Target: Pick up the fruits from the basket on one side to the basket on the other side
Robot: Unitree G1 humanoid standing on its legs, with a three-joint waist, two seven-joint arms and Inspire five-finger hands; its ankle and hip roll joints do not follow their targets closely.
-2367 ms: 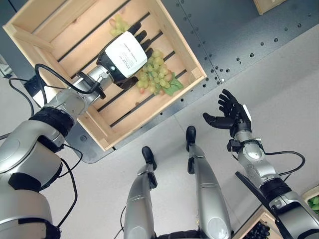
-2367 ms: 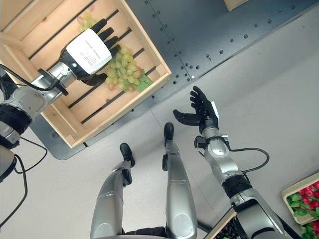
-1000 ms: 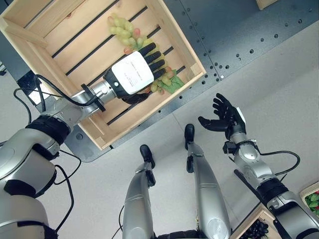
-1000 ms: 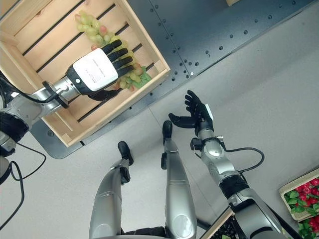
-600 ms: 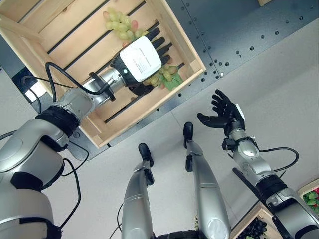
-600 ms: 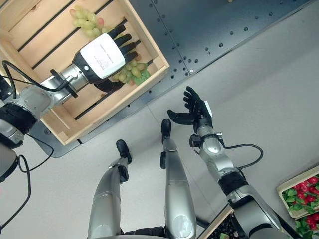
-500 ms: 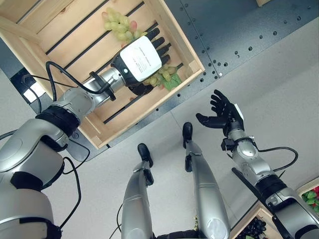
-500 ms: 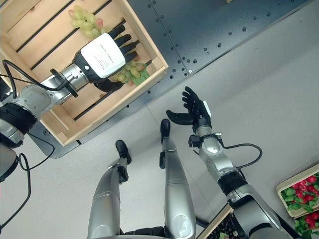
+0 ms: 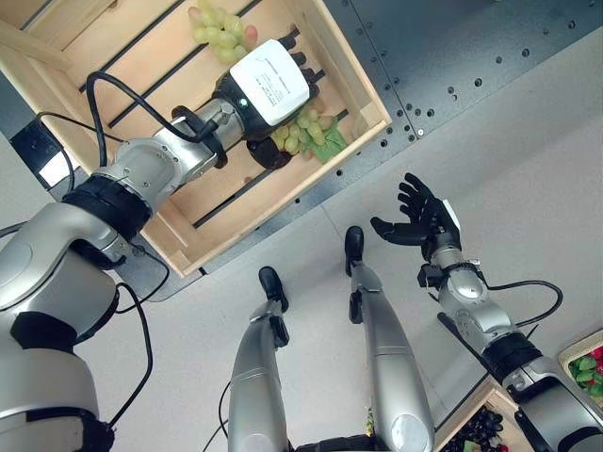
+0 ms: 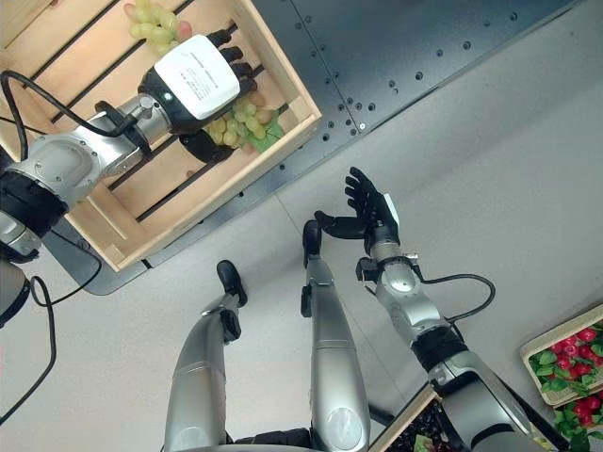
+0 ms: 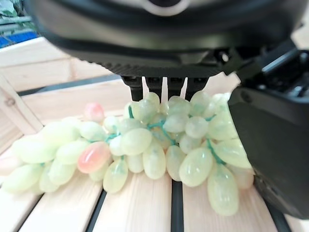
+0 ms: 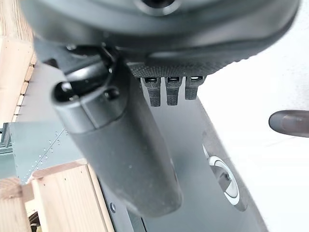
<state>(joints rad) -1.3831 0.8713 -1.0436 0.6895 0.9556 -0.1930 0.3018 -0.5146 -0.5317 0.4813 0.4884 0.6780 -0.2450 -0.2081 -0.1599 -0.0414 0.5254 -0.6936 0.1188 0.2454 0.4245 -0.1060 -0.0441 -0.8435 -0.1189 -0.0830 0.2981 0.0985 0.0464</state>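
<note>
Left hand (image 9: 268,89) fingers still open over pale green grape bunch (image 11: 159,145) directly beneath; right hand (image 9: 426,222) open, far.

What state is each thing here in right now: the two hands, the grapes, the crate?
left hand: over the grape bunch, fingers still open.
grape bunch: lying on the crate slats, not lifted.
second grape bunch: lying loose in the crate.
wooden crate: open-topped.
right hand: open, palm facing inward, holding nothing.
</note>
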